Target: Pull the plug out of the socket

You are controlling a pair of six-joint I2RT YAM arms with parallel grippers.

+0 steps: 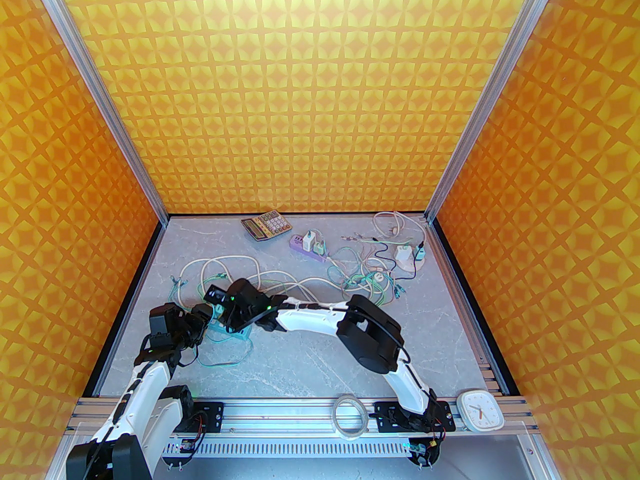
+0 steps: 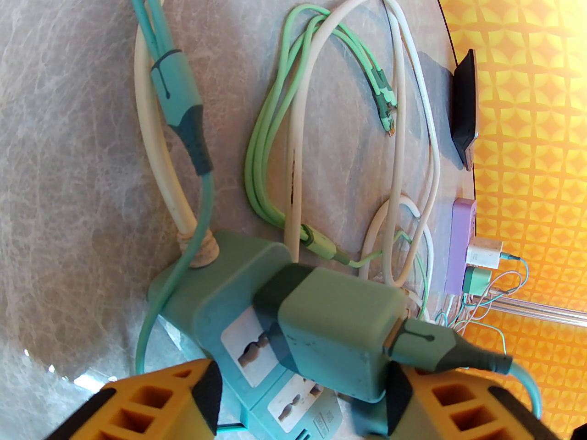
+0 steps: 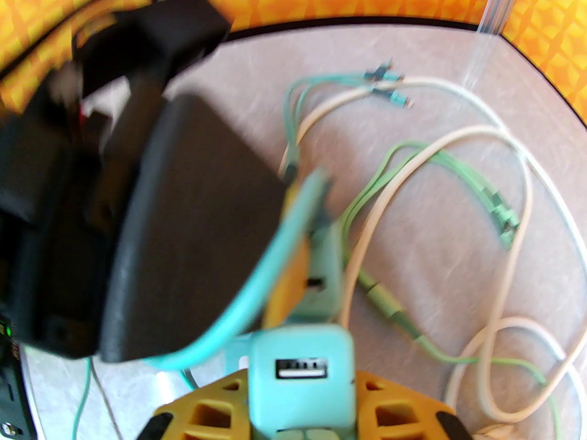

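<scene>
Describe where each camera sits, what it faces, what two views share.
Top external: high behind the robot, looking down on the table; left arm, right arm show.
Left wrist: on its arm, facing the green charger in the teal power strip; yellow fingers show.
Right wrist: on its arm, facing the left arm; fingers hold the charger.
Both wrist views share the white cable.

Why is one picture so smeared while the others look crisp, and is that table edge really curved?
Right wrist: blur smears the black arm and the charger. Left wrist: sharp, soft shadows under the cables; the wide lens bows the straight table edge. Top external: crisp, evenly lit, walls splayed by the lens.
</scene>
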